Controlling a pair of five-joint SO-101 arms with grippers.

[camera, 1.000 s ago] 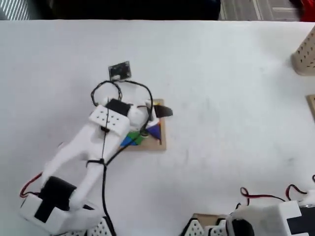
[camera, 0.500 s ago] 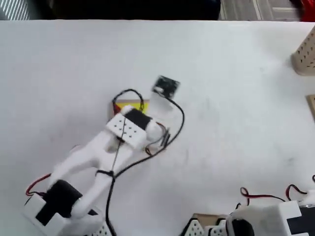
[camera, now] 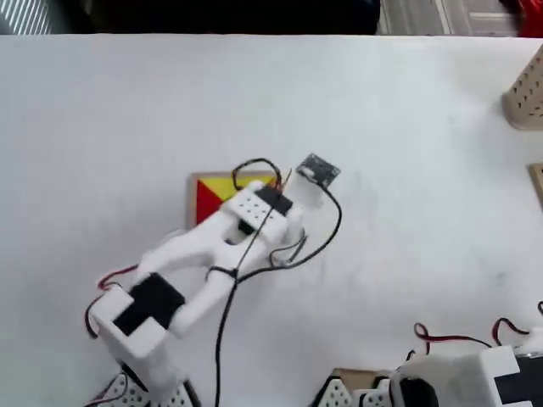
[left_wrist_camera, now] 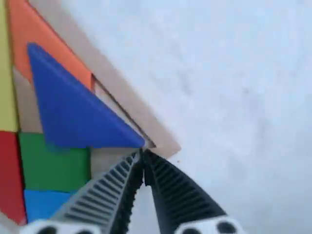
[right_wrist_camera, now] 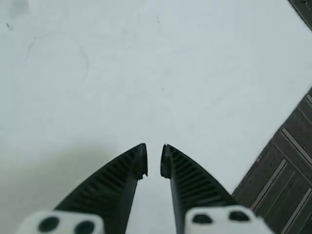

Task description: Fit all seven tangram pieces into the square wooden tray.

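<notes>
Your left tool (left_wrist_camera: 143,155) is pinched together on nothing, its tips at a corner of the tray (left_wrist_camera: 141,114), which sits near the worktop's (camera: 407,170) middle. A blue triangle (left_wrist_camera: 73,112) points into that corner. Your right tool (right_wrist_camera: 153,163) shows a narrow gap, near the worktop's edge.

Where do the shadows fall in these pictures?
Right wrist view: a soft grey shadow spreads over the table beside the right gripper. Left wrist view: the blue triangle darkens the green piece along its edge. High view: even light, faint shade under the left arm.
</notes>
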